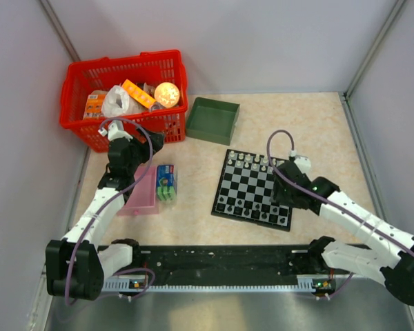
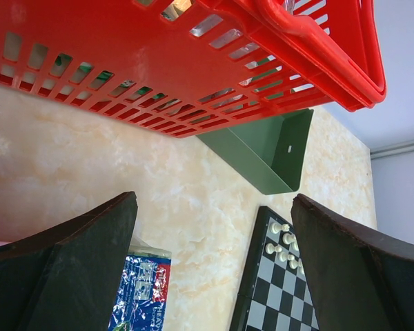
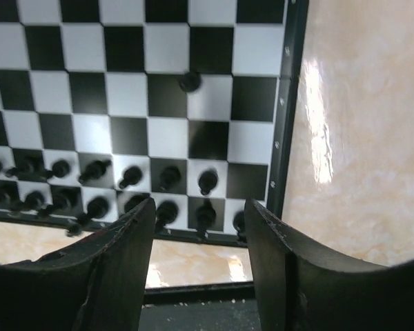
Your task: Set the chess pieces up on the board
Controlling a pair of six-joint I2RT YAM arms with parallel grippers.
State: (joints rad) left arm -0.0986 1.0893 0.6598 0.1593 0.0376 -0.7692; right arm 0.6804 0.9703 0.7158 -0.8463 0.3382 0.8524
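Hovering over the board (image 3: pixel 172 48) rim, the right tool (image 3: pixel 200 207) gapes empty; the left tool (image 2: pixel 214 198), spread wide, seemingly clears the basket (image 2: pixel 124 62).

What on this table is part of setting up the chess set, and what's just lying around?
Part of the job: board, black pieces, white pieces.

Just lying about: red basket, green tray, pink tray, blue packet.
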